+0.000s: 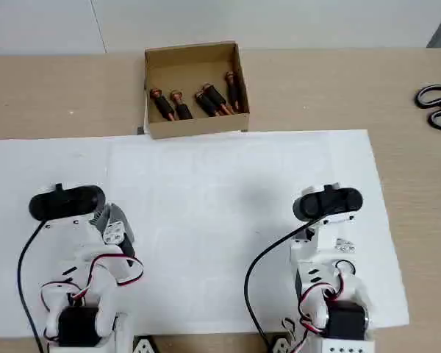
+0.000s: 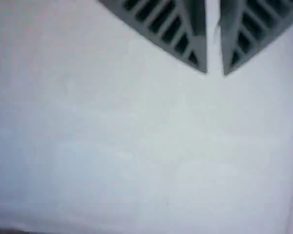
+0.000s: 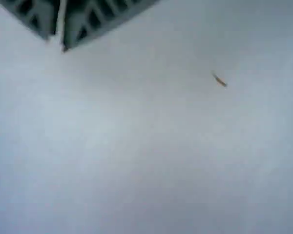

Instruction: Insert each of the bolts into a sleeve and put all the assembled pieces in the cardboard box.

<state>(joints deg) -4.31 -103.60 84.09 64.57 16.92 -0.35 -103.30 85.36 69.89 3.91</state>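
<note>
Your left hand (image 2: 214,69) and right hand (image 3: 59,43) are both pinched together. Assembled pieces (image 1: 217,100) in the cardboard box (image 1: 195,125) look light, stiff, rolly: grab mid-sleeve.

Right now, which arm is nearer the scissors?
Right. The right arm sits over the paper's right part, and the scissors lie on the bare table beyond that edge. The left arm is across the paper, on the side away from them.
</note>
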